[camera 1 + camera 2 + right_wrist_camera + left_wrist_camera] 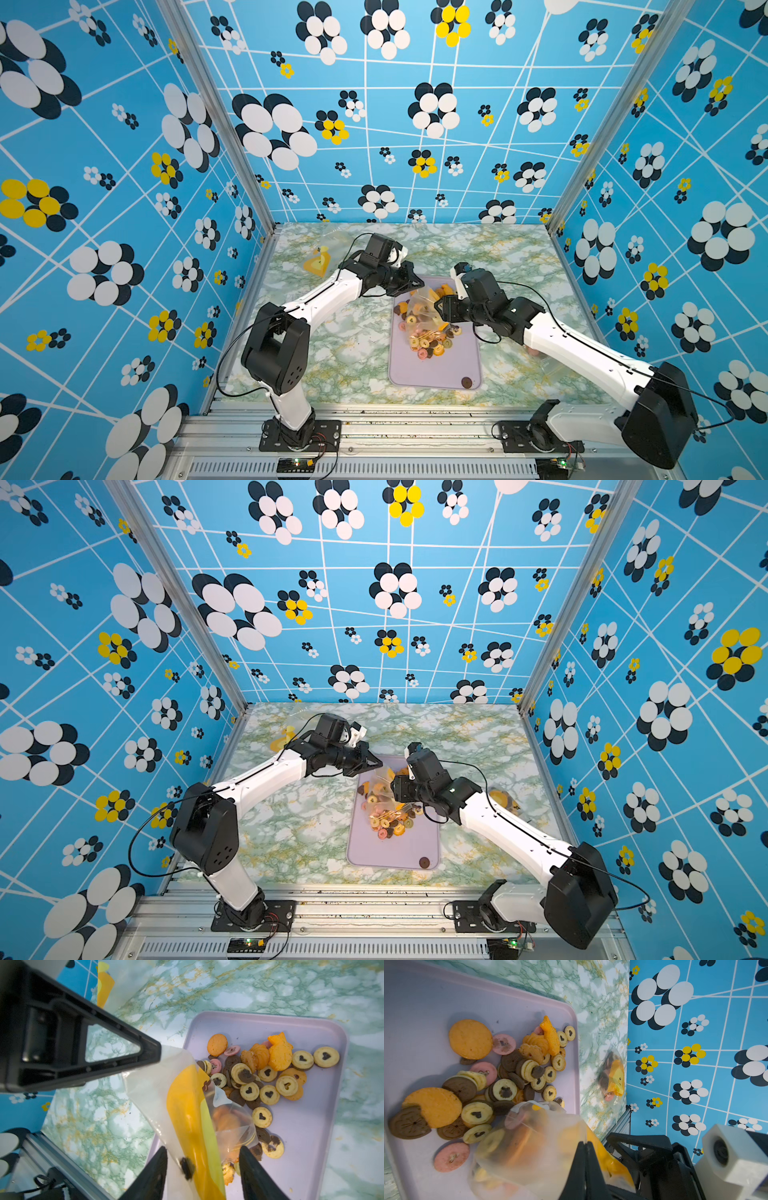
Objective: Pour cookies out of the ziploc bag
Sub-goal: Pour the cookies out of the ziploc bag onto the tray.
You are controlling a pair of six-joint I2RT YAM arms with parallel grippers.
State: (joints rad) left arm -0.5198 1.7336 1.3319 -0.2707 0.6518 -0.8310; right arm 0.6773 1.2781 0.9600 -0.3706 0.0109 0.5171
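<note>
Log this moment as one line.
left fingers: shut on bag | right fingers: open astride bag | cookies: mostly on tray, some in bag

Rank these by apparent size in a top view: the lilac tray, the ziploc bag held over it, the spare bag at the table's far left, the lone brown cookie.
1. lilac tray
2-3. ziploc bag and spare bag: too alike to rank; the held one is crumpled and nearer the camera
4. lone brown cookie

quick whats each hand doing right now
left hand: closed, pinching the bag
right hand: open, straddling the bag, not gripping it
</note>
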